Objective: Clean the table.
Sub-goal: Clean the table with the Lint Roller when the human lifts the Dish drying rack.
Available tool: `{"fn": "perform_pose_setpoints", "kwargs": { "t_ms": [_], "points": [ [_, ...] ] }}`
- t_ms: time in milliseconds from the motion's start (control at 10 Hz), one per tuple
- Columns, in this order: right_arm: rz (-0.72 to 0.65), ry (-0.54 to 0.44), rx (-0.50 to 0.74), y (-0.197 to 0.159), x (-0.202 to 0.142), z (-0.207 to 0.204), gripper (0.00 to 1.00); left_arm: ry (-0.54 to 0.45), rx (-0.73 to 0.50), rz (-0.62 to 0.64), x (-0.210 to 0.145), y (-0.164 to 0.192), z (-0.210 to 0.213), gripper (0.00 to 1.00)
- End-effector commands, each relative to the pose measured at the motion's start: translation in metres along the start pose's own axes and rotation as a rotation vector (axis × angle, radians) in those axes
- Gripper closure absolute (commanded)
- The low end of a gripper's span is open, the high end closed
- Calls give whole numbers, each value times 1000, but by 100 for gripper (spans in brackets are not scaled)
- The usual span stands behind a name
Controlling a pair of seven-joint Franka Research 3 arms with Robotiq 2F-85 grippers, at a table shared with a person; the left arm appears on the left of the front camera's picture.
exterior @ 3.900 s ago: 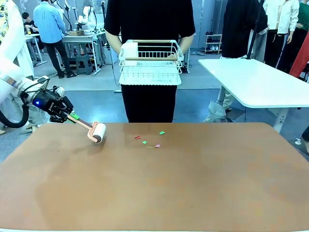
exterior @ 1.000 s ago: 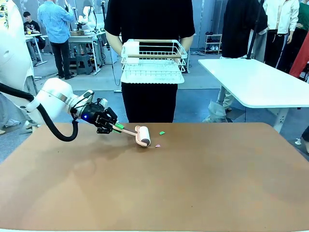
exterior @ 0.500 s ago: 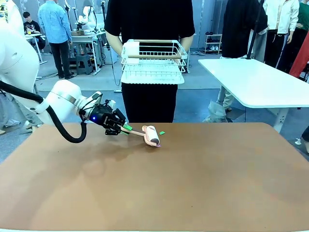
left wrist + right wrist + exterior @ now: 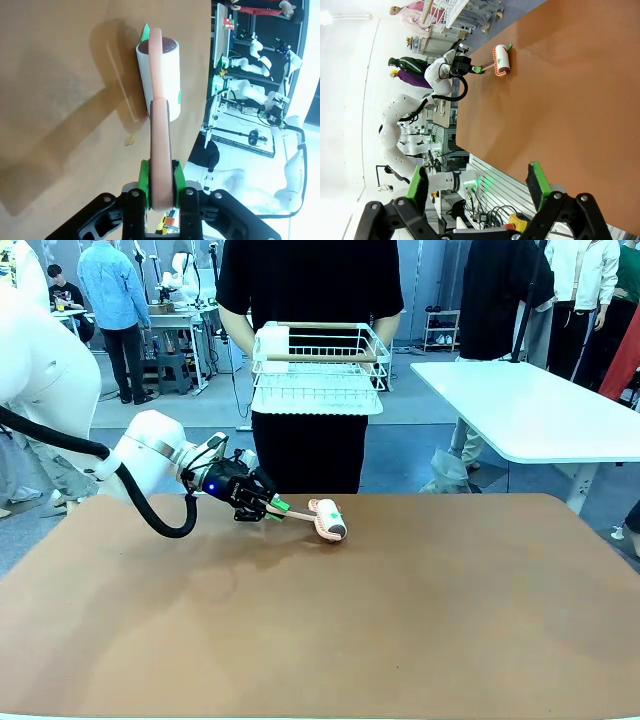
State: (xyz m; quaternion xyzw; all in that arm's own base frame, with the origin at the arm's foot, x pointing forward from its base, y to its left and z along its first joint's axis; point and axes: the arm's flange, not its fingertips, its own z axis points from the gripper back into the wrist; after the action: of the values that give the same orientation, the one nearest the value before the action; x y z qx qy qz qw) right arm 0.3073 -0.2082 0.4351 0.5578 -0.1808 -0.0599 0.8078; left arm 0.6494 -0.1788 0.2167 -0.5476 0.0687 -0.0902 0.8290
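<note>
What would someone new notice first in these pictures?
The left end effector is shut on the handle of a pink lint roller, whose drum rests on the reddish-brown table near its far edge. Just behind, a person at the far side holds a white wire basket.

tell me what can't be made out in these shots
- Front view: the lint roller covers the table beneath it, so any scraps there are hidden; loose ones elsewhere would show.
- Left wrist view: a green scrap is half hidden behind the roller, and the handle's end is buried inside the left hand.
- Front view: the white wire basket hides how the person grips it.
</note>
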Motion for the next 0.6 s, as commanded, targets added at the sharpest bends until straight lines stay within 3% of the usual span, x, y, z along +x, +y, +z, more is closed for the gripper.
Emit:
{"fn": "perform_pose_setpoints", "kwargs": {
  "t_ms": [0,500],
  "points": [
    [11,-3,12,4,-1,2,0,84,20,18,4,10,-20,78],
    [11,-3,12,4,-1,2,0,119,9,4,30,8,-50,78]
  ]
}}
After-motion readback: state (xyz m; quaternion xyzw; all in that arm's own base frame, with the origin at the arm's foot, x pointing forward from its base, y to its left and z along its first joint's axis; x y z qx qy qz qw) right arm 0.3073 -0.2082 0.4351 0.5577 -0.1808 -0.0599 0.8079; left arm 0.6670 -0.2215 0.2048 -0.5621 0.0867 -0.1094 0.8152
